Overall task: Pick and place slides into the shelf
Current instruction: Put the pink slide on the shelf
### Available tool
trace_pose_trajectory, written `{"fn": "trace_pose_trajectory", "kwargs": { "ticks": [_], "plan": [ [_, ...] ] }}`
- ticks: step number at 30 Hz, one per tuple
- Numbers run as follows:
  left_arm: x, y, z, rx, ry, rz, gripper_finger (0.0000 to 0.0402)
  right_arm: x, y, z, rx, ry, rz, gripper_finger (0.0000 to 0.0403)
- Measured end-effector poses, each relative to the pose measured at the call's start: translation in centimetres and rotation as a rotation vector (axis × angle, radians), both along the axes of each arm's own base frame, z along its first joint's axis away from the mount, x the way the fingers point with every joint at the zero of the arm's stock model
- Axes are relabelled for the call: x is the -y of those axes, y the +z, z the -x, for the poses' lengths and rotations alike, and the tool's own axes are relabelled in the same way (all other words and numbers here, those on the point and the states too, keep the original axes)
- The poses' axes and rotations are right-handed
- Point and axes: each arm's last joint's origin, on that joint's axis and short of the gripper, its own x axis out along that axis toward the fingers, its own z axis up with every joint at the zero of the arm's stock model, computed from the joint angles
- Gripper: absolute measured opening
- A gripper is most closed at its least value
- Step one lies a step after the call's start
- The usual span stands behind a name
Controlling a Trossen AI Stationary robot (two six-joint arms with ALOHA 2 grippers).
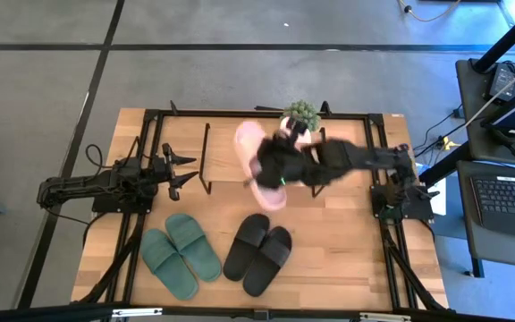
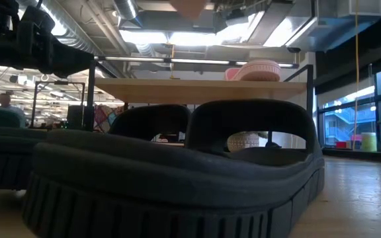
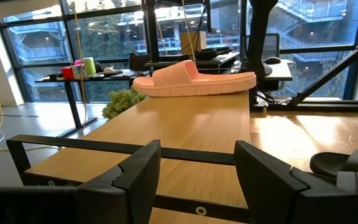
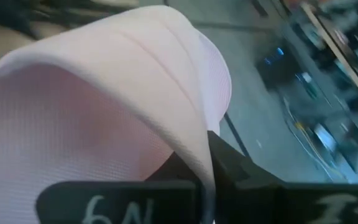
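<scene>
Here, right tool (image 4: 207, 186) pinching pink slide (image 4: 104, 93), above shelf (image 1: 222, 143) edge

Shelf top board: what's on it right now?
One pink slide lies on the shelf board. The right gripper, shut on a second pink slide, hangs over it and hides part of the board. Nothing else shows there.

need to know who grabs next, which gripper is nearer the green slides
Left. The left gripper waits open by the shelf's left end, just behind the green slides. The right gripper, shut on a pink slide, is farther right, over the shelf.
</scene>
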Motion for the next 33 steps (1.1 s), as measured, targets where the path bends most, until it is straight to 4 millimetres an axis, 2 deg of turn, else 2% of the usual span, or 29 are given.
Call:
{"fn": "trace_pose_trajectory", "kwargs": {
  "ticks": [4, 8, 17, 22, 33],
  "plan": [
    [0.0, 0.0, 0.0, 0.0, 0.0, 0.0, 0.0198, 3.7, -0.6, -0.5, -0.034, -0.101, 0.01, 0.0014],
    [0.0, 0.0, 0.0, 0.0, 0.0, -0.001, 0.0198, 5.2, -2.1, -1.4, -0.102, -0.139, 0.011, 0.0014],
    [0.0, 0.0, 0.0, 0.0, 0.0, 0.0, 0.0198, 6.1, -7.4, -4.6, -0.282, -0.191, 0.086, 0.0014],
    [0.0, 0.0, 0.0, 0.001, 0.0, 0.0, 0.0198, 6.7, -9.9, -5.4, -0.369, -0.23, 0.084, 0.0014],
    [0.0, 0.0, 0.0, 0.002, 0.0, 0.007, 0.0198, 7.5, -10.5, -5.0, -0.347, -0.332, 0.049, 0.0014]
  ]
}}
